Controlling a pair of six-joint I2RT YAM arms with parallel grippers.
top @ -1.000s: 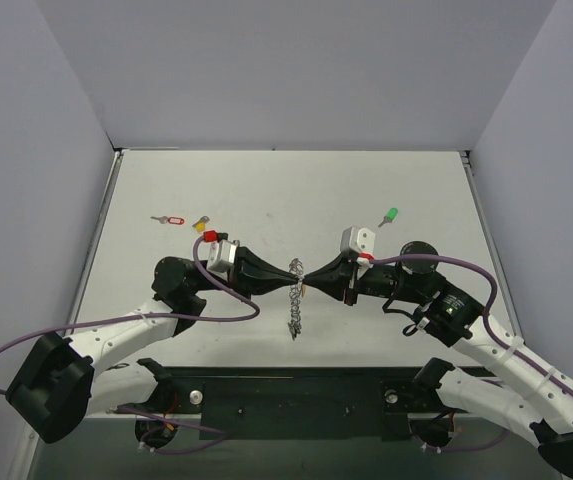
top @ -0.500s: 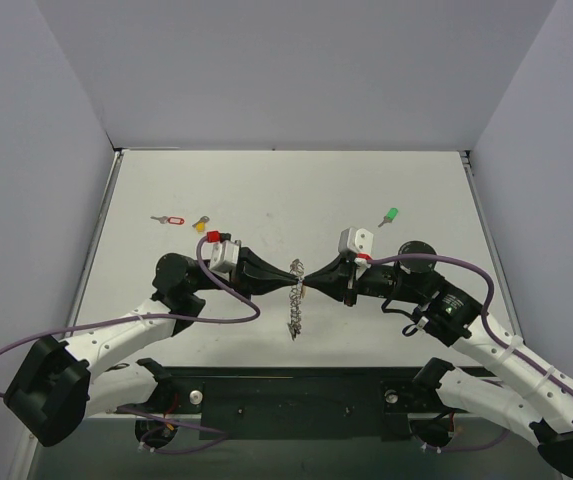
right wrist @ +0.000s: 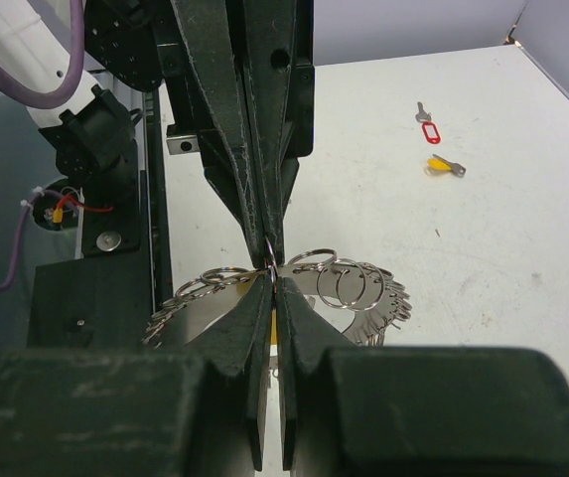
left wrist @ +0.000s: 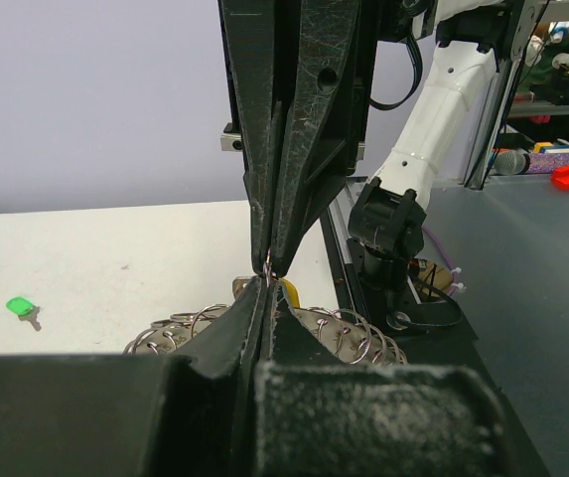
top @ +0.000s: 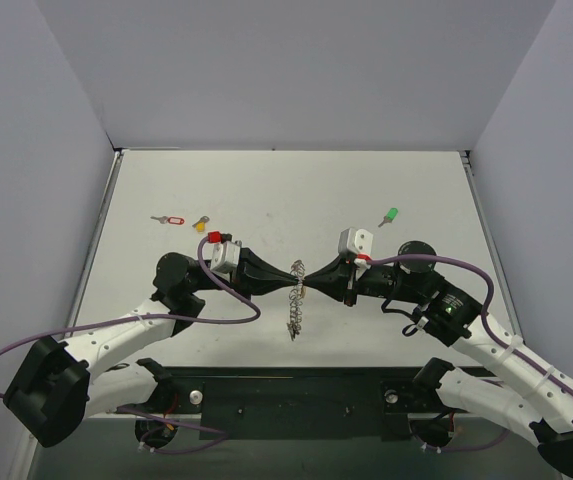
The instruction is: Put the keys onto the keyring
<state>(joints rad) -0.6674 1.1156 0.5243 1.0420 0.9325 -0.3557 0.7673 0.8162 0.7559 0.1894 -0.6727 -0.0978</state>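
The keyring [top: 295,300], a floppy silver chain of many small rings, hangs between my two grippers above the table's near middle. My left gripper [top: 292,281] and right gripper [top: 306,281] meet tip to tip, and each is shut on one thin wire ring of it. In the left wrist view my tips [left wrist: 267,283] touch the right gripper's fingers [left wrist: 294,149], with the keyring [left wrist: 354,333] draped below. In the right wrist view my tips [right wrist: 273,278] pinch the ring, and a bit of yellow shows behind them. A green key [top: 389,216], a red-tagged key [top: 171,220] and a yellow key [top: 202,224] lie on the table.
The white table [top: 296,190] is walled at the back and on both sides. The black base bar [top: 296,390] and purple cables [top: 226,300] run along the near edge. The green key [left wrist: 21,307] also shows in the left wrist view, the red-tagged key [right wrist: 430,129] and yellow key [right wrist: 445,166] in the right.
The left gripper has dipped slightly. Both grippers stay shut tip to tip on the keyring, which still hangs in the same place.
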